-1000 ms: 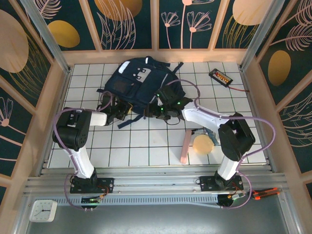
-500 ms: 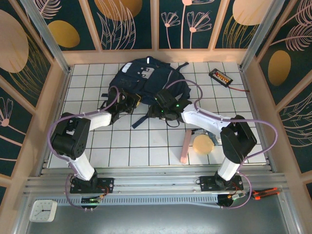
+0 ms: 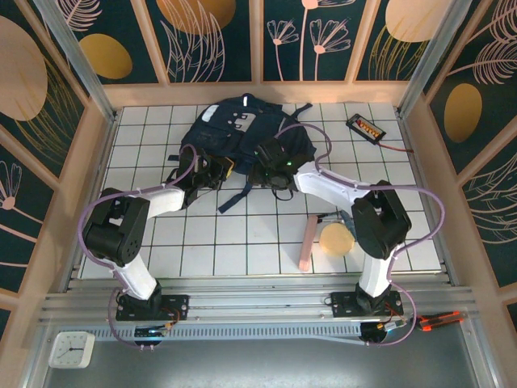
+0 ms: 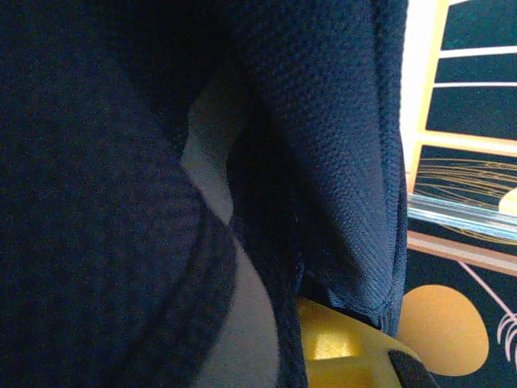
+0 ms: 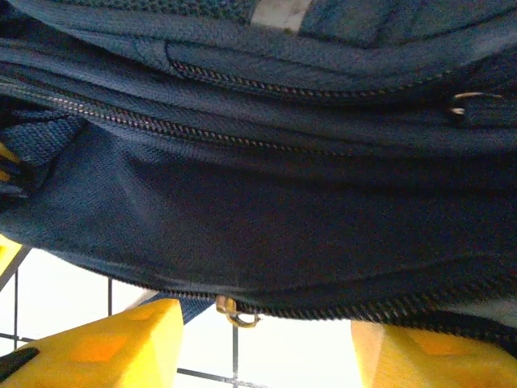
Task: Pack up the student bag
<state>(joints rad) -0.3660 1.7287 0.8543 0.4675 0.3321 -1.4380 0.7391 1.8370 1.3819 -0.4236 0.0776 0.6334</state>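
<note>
Nearest the arm bases, a pink stick (image 3: 308, 242) and a round tan disc (image 3: 336, 240) lie on the right of the table (image 3: 202, 242), well apart from the bag and not yet packed.

Farther in, the right tool (image 3: 271, 162) has moved only slightly in the last half second and is now over the near side of the student bag (image 3: 242, 133). Its fingers (image 5: 105, 339) stand apart. A zip line runs across above them, and a small brass zipper pull (image 5: 236, 314) hangs between them, untouched.

To its left, the left tool (image 3: 212, 171) is together, apparently pinched on a fold of navy fabric at the bag's near-left edge, and it has kept its place over that half second.

The bag lies at the far middle of the table, having stayed in about the same place over the last second. This suggests the left arm is anchoring the bag while the right lines up on the zip, so opening looks like the step in hand.

Beyond, at the far right, lies a black device (image 3: 365, 126).
</note>
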